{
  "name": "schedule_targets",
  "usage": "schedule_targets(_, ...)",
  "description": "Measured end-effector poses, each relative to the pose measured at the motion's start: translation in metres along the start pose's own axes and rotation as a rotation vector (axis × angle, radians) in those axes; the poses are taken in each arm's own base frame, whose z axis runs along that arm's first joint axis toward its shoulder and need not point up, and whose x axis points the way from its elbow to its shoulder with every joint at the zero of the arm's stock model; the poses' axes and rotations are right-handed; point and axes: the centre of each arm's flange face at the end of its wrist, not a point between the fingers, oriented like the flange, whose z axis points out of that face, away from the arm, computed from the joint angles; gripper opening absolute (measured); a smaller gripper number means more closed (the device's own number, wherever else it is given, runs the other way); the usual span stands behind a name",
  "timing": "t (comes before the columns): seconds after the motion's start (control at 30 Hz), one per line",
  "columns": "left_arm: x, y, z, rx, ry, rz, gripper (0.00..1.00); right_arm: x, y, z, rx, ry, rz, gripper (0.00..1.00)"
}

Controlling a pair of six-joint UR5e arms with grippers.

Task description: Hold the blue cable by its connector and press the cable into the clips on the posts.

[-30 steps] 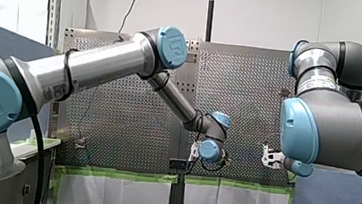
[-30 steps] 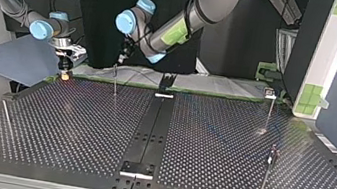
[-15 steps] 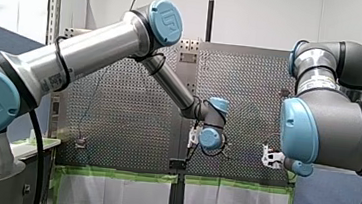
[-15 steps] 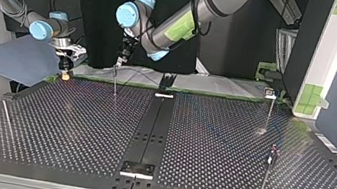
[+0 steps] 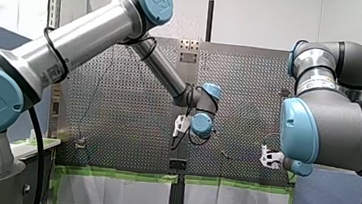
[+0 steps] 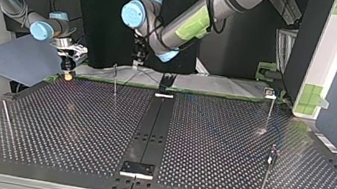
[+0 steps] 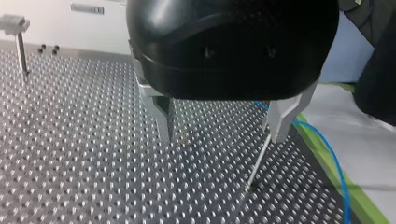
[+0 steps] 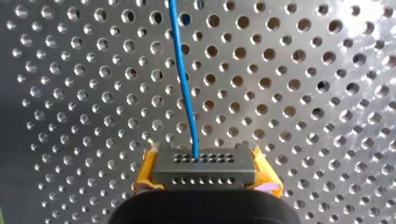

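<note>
Your right tool clamps the connector; blue cable runs straight ahead. Your left tool is wide, empty, post beside one finger, cable just beyond.

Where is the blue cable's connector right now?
In the right wrist view the dark connector sits between the yellow pads of my right gripper, the blue cable running ahead from it in front of the perforated panel.

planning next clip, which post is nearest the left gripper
The post nearest the arms, left of the centre strip in the top view; it alone stands beside my left gripper.
</note>
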Motion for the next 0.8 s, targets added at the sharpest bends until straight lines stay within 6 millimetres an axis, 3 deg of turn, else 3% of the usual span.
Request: schedule_targets(0.8,-0.047,0.036,-0.066,0.071,-0.051,-0.142,1.00,0.003,-0.011,0.005,0.019,0.006,-0.004,0.00)
